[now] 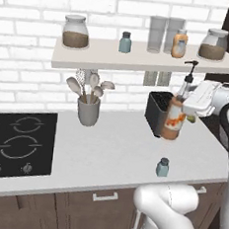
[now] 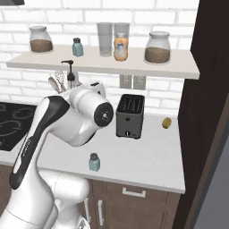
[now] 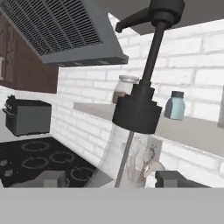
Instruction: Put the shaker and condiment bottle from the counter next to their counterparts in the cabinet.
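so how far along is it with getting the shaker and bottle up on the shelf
Nothing is shelved yet. In hand: the gripper is shut on the condiment bottle, lifted off the counter but below the shelf board. Left: set it beside the squat orange bottle, then fetch the shaker, which stands on the counter, and place it by its twin.

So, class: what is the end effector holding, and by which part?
The end effector holds the condiment bottle by its upper body, below the pump, clear of the counter.
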